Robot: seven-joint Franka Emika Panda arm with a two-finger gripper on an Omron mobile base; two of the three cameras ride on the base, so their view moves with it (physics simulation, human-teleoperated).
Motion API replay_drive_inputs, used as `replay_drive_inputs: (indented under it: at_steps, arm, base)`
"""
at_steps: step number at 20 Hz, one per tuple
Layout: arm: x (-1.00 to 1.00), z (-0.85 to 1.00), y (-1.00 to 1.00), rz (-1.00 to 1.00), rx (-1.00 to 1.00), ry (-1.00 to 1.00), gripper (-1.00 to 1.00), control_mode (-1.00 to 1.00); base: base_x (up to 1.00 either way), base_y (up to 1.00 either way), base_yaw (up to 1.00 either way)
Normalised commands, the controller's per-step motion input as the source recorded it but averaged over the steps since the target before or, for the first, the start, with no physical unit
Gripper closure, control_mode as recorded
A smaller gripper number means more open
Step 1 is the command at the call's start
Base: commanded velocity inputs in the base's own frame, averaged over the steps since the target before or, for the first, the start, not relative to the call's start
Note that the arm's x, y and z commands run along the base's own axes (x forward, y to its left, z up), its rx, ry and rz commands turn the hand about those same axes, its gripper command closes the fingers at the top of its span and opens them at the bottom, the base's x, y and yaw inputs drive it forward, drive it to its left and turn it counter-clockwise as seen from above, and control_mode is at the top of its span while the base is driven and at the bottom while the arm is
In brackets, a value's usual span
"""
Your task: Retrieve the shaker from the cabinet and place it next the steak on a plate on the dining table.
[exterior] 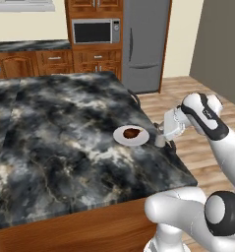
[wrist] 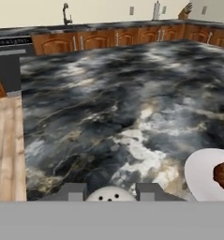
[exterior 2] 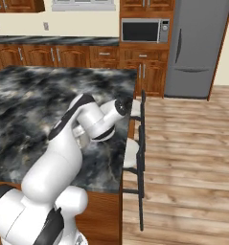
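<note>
Where the left base view looks across the dining desk [exterior: 65, 138], the white plate [exterior: 120, 137] lies near the desk's right edge with the steak [exterior: 132, 132] on it. Just right of the plate, at the very edge of the marble, the pale shaker [exterior: 160, 141] is held upright in the pincer [exterior: 164, 141], which is clenched on it from the right side. The marble to the left of the plate is bare and wide; to the right the desk top ends and wooden floor [exterior: 207, 98] begins. Behind the desk stand the microwave [exterior: 95, 31] and the grey refrigerator [exterior: 144, 44].

From the right base view, the arm [exterior 2: 82, 124] bends over the near right corner of the dining desk [exterior 2: 29, 105] and hides the plate and shaker. Two dark stools [exterior 2: 137, 143] stand against the desk's right side, close under the arm's elbow. Beyond them the floor [exterior 2: 188, 158] is open up to the refrigerator [exterior 2: 197, 48].

Along the hand view, the two fingertips [wrist: 71, 192] flank the shaker's perforated cap [wrist: 109, 194] at the bottom centre, grasping it. The plate [wrist: 202, 173] rim shows at lower right with the steak [wrist: 223, 176] at the frame edge, near the shaker but apart from it. Bare marble stretches ahead to the far desk edge; floor planks [wrist: 5, 145] run along the left.
</note>
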Motion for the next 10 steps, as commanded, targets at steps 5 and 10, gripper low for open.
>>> replay_drive_inputs:
  at_steps: [5, 10]
  arm:
    - [-0.10, -0.23, 0.00, 0.10, 0.00, 0.04, 1.00, -1.00]
    - [0.00, -0.23, 0.00, 0.10, 0.00, 0.05, 1.00, -1.00]
  base:
    - [0.00, 0.00, 0.00]
    - [0.00, 0.00, 0.00]
